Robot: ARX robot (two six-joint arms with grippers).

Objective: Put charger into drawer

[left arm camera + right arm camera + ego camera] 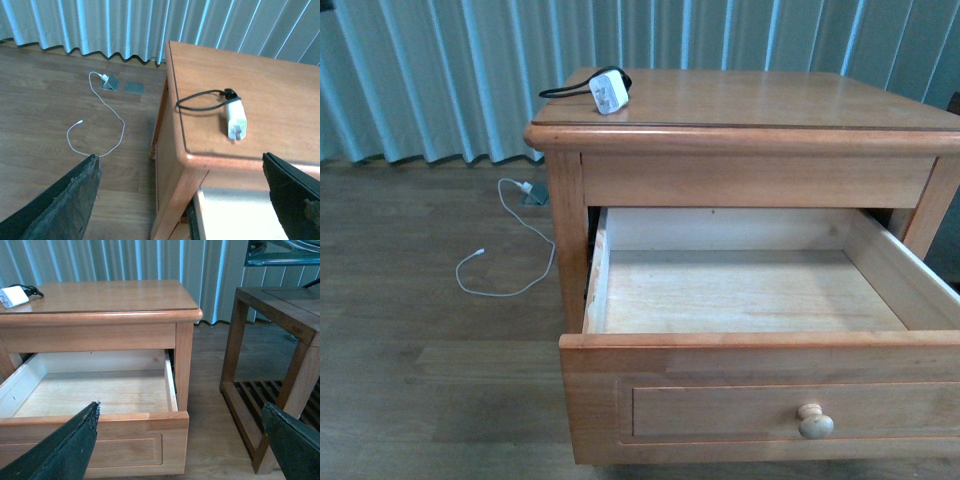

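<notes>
The charger (609,96), a small white cube with a looped black cable, lies on the nightstand top near its front left corner; it also shows as charger (236,119) and charger (13,296). The drawer (760,395) is pulled out, its pale bare interior empty, round knob on the panel front; drawer (125,435) shows too. My left gripper (182,172) hovers open short of the nightstand's left corner, apart from the charger. My right gripper (180,412) is open in front of the drawer's right end. Neither arm shows in the front view.
A thin white cable (505,250) runs from a floor socket across the wooden floor left of the nightstand (770,100). A darker wooden side table (280,355) with a slatted shelf stands to the right. Pale curtains hang behind.
</notes>
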